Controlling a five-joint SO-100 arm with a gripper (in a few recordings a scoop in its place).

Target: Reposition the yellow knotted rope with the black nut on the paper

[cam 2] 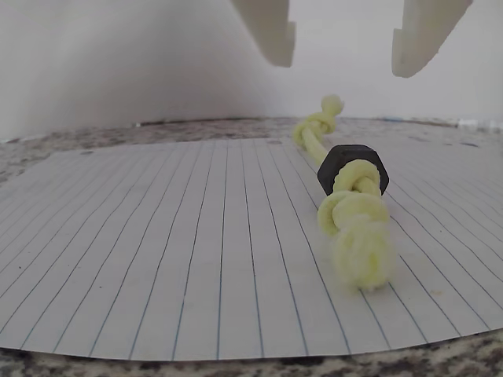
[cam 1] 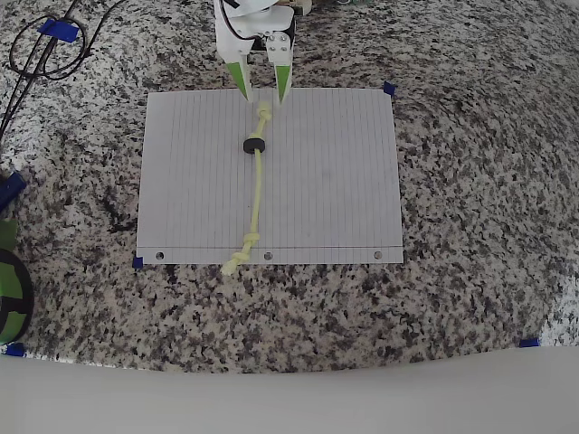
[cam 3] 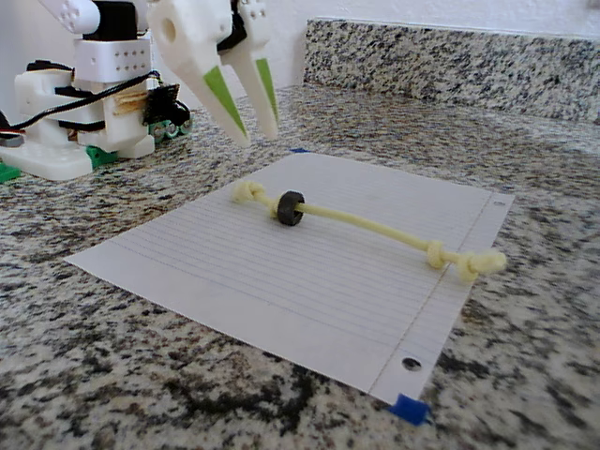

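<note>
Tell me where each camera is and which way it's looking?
Overhead view: high above the counter, looking straight down on the paper; the gripper pokes in from the top edge.
Wrist view: riding on the arm, low over the paper's edge, looking along the yellow knotted rope; two pale fingertips hang at the top.
Fixed view: low beside the counter, looking across the paper toward the robot's white base and open gripper.
All three views share the rope, the black nut and the paper.
</note>
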